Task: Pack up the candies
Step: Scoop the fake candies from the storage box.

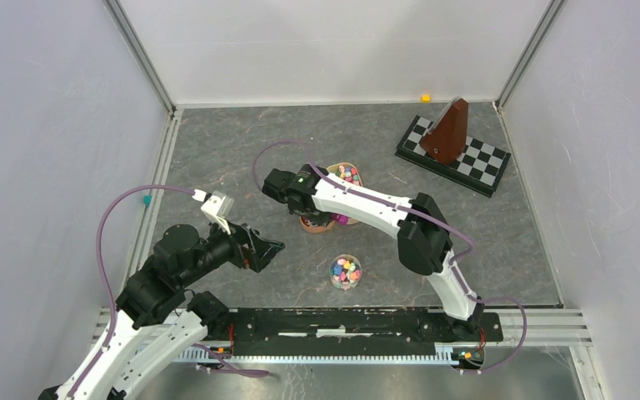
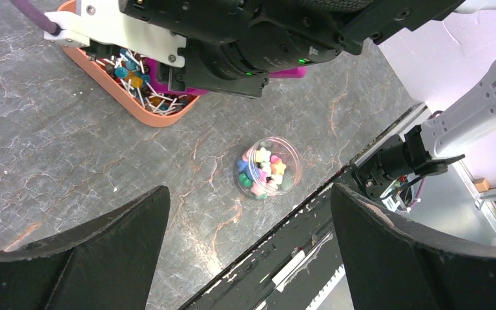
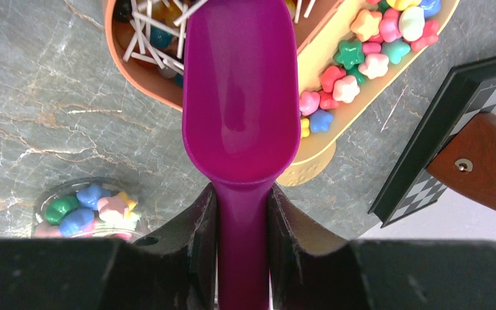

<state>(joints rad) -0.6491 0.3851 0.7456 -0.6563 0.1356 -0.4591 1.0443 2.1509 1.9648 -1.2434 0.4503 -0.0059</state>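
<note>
The candies, tiny bright star pieces, lie in a yellow tray [image 3: 326, 145] at upper right [image 3: 355, 61] and in a clear jar [image 3: 90, 210] at lower left. My right gripper [image 3: 242, 194] is shut on the handle of an empty magenta scoop [image 3: 240, 97], held over the trays. In the top view the right gripper [image 1: 312, 208] is over the trays and the jar [image 1: 346, 272] stands near the front. My left gripper [image 1: 271, 247] is open and empty, left of the jar. In the left wrist view the jar shows ahead, between the left gripper's open fingers.
An orange-brown oval tray [image 3: 143, 87] of wrapped sweets on white sticks touches the yellow tray; it also shows in the left wrist view [image 2: 161, 116]. A chequered board with a brown wooden metronome [image 1: 450, 132] stands at the back right. A black rail [image 1: 342, 323] runs along the front edge.
</note>
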